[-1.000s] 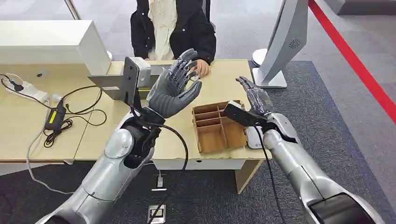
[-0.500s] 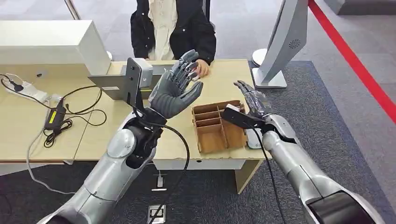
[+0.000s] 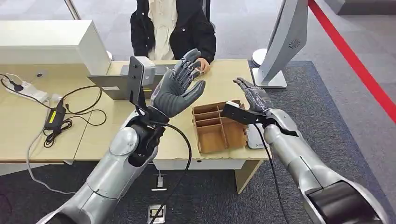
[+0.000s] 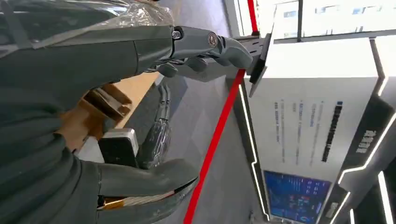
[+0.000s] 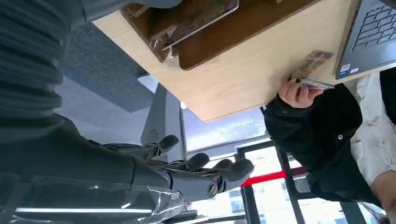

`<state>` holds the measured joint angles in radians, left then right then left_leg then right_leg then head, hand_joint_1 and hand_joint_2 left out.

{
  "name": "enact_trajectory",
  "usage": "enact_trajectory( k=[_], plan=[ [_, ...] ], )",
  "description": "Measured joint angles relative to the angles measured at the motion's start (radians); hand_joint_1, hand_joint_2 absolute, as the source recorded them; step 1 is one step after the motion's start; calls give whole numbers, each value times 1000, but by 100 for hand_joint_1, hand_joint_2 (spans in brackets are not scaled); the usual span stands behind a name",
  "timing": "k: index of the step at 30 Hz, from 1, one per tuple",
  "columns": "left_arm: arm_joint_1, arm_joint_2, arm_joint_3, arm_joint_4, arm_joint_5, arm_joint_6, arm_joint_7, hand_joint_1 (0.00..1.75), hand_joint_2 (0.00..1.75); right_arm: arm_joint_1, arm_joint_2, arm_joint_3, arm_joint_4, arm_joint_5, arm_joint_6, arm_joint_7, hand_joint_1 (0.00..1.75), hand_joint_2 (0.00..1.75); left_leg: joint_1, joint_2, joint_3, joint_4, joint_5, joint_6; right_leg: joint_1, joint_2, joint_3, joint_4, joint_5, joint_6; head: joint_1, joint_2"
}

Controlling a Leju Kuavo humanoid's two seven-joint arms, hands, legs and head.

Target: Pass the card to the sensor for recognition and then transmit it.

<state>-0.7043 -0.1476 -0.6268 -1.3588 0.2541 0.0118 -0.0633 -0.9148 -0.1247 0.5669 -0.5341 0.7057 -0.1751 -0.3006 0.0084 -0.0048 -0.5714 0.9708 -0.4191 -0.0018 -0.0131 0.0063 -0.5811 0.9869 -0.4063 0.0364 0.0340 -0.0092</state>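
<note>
Still at the opening step: card not yet received. On the left, charger and cables (image 3: 55, 117) lying on the tabletop (image 3: 28, 135), then a laptop (image 3: 116, 84) just behind the raised left robot hand (image 3: 177, 91), palm up, fingers spread, holding nothing. Beyond it, across the tabletop, a person's hand (image 5: 299, 93) pinching the card (image 5: 312, 63) at the far edge, beside the laptop. Further right, a wooden tray (image 3: 218, 127) with compartments, then the right robot hand (image 3: 252, 95), likewise released, fingers apart, hovering past the tray. White stand (image 3: 280, 44) at the far right, possibly the sensor; cannot tell. Next, probably: bringing a palm close to the person, closing on the card, then carrying it to the sensor.
</note>
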Motion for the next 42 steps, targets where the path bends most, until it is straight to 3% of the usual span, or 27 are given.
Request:
enact_trajectory(
  k=[30, 31, 32, 33, 42],
  plan=[
    [-1, 2, 1, 0, -2, 6, 0, 0, 175, -5, 18, 10, 89, 22, -18, 0, 0, 175, 0, 0, 0, 0, 0, 0, 0, 0, 0, 0, 0, 0, 0, 0],
    [-1, 2, 1, 0, -2, 6, 0, 0, 175, -5, 18, 10, 89, 22, -18, 0, 56, 175, 0, 0, 0, 0, 0, 0, 0, 0, 0, 0, 0, 0, 0, 0],
    [0, 2, 1, 0, -2, 6, 0, 0, 175, -5, 19, 10, 89, 22, -18, 0, 159, 175, 0, 0, 0, 0, 0, 0, 0, 0, 0, 0, 0, 0, 0, 0],
    [0, 2, 1, -1, -2, 6, 0, 0, 175, -5, 18, 10, 89, 22, -18, 0, 175, 175, 0, 0, 0, 0, 0, 0, 0, 0, 0, 0, 0, 0, 0, 0],
    [2, 3, 1, -1, -2, 8, 1, 0, 175, -5, 18, 11, 90, 21, -2, 0, 175, 175, 0, 0, 0, 0, 0, 0, 0, 0, 0, 0, 0, 0, 0, 0]
  ],
)
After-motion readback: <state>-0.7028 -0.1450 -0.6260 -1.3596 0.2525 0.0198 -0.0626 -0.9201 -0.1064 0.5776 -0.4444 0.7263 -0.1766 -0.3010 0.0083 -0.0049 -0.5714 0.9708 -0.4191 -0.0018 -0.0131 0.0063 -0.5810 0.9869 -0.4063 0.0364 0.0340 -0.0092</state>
